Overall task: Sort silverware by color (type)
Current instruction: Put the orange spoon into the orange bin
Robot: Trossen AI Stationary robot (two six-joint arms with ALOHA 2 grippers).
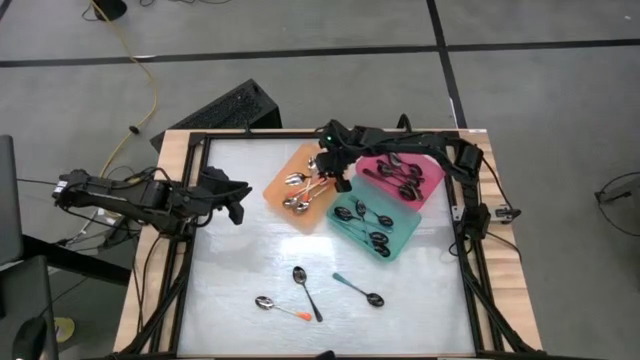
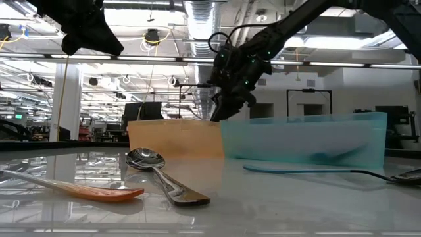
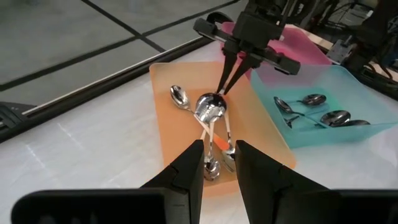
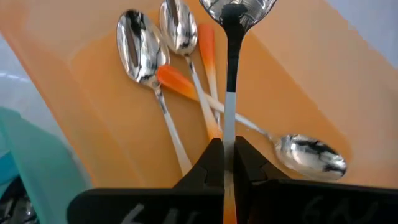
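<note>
From above, most spoons are already sorted: shiny ones in the orange tray (image 1: 300,190), dark ones in the teal tray (image 1: 375,222) and the pink tray (image 1: 403,176). Three lie loose at six o'clock on the table (image 1: 240,250): an orange-handled spoon (image 1: 278,306), a black spoon (image 1: 306,290) and a teal-handled spoon (image 1: 360,291). The right gripper (image 1: 338,178) hangs over the orange tray's three-o'clock edge; the left gripper (image 1: 236,196) waits at nine o'clock. The low view shows the loose spoons close up, but the tray walls hide nearly everything inside. From the left wrist, its own jaws stand part open on nothing, and the right gripper's fingers (image 3: 225,73) pinch a held spoon (image 3: 209,103) over the pile. The right wrist view confirms jaws shut on that spoon's handle, bowl hanging above four laid spoons; the handle's end is hidden between the fingers. Exact counts in the teal and pink trays are hard to make out.
</note>
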